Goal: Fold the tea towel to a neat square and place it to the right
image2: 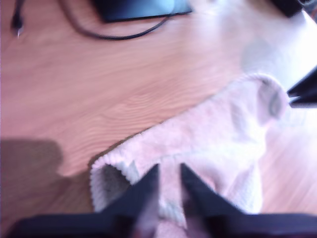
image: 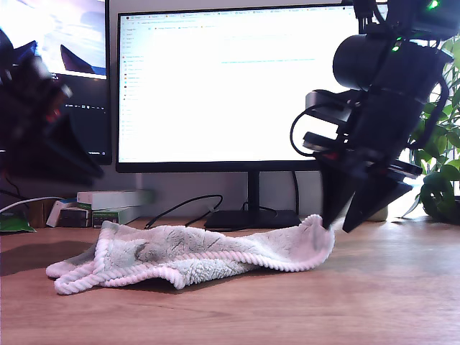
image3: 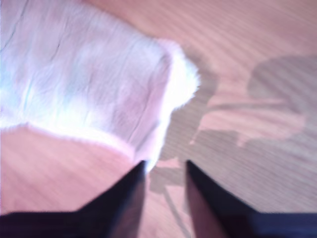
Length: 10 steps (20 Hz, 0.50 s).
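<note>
The tea towel (image: 187,255) lies crumpled and stretched out on the wooden desk, off-white and fluffy with a ribbed corded hem along its front. My second gripper (image: 339,226) stands open at the towel's end toward the exterior view's right, one finger touching the upturned corner. In the second wrist view that corner of the towel (image3: 89,84) lies beside one finger of the second gripper (image3: 166,163), and bare wood shows in the gap. My first gripper (image: 72,162) hangs blurred and raised at the exterior view's left. Its fingers (image2: 169,168) are parted above the towel (image2: 213,134), holding nothing.
A large lit monitor (image: 230,86) on a stand (image: 251,215) is behind the towel, with a black cable (image: 180,205) on the desk. Small boxes (image: 108,205) sit at the exterior view's left and a green plant (image: 442,165) at its right. Bare wood (image: 388,287) lies in front.
</note>
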{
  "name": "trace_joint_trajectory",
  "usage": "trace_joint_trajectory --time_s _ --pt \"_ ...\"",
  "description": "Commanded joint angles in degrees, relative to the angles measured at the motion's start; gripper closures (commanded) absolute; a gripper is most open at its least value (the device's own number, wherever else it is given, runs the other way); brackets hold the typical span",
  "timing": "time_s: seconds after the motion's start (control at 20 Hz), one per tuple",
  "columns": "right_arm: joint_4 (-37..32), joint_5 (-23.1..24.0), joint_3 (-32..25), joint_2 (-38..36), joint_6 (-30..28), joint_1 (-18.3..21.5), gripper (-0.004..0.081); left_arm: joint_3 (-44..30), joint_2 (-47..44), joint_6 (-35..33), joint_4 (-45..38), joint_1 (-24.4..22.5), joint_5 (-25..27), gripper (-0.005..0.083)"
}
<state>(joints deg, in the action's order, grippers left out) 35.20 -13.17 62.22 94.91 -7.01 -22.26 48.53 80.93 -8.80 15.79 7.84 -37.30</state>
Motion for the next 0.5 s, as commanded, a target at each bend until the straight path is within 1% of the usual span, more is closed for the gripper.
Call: trace_joint_trajectory --time_s 0.0,0.05,0.15,0.35,0.45 --pt "-1.7 -0.4 -0.4 -2.8 -0.3 -0.5 0.0783 -0.6 -2.9 -1.9 0.2 1.6 2.4 0.0794" --pt "-2.4 -0.4 -0.4 -4.1 -0.3 -0.6 0.0783 -0.6 -4.6 -2.8 0.6 2.3 3.7 0.0794" --pt "-2.8 -0.3 -0.4 -7.1 -0.5 -0.6 0.0783 -0.6 -7.1 -5.0 1.6 3.5 4.4 0.0794" --pt "-4.5 -0.4 -0.4 -12.7 -1.5 -0.6 0.0783 -2.4 -11.2 -7.2 2.4 3.7 5.2 0.0794" --pt "-4.3 -0.4 -0.4 -14.3 -1.6 -0.6 0.0783 -3.5 -13.6 -7.1 2.4 3.7 6.0 0.0794"
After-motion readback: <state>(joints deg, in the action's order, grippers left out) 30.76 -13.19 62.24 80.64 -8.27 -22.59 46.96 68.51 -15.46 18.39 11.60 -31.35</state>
